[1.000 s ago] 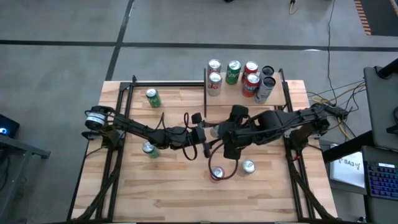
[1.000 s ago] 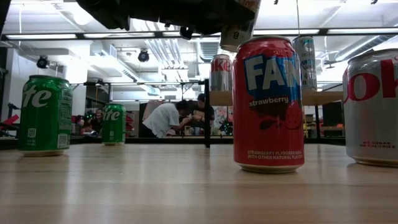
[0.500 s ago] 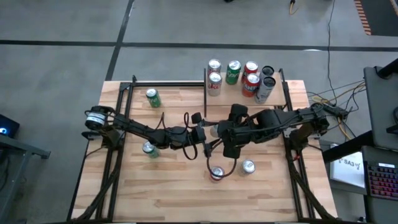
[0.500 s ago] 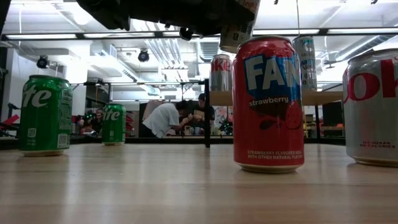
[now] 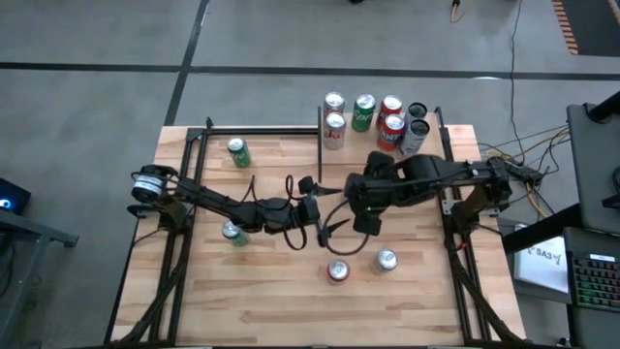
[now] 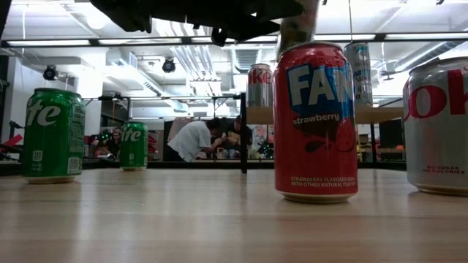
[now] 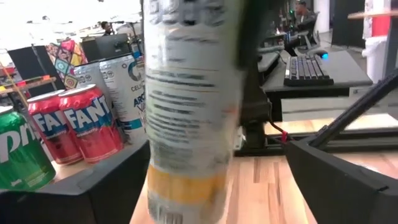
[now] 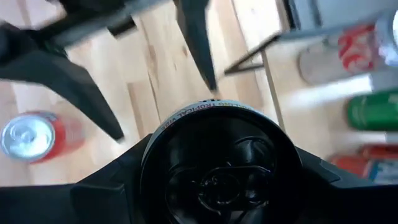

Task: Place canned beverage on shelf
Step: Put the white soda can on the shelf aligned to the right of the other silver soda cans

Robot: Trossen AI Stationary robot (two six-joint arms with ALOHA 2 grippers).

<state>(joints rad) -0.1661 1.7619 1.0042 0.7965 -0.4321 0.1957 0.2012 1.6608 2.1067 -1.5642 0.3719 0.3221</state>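
Pale with a yellow band, the tall can (image 7: 186,112) sits clamped between our right gripper (image 8: 217,186) fingers (black top facing its wrist camera), lifted clear of the table (image 5: 271,301). Our left gripper (image 5: 325,215) stands spread wide and empty just beside it. Beyond both sets of fingers, the shelf (image 5: 441,147) carries several cans.
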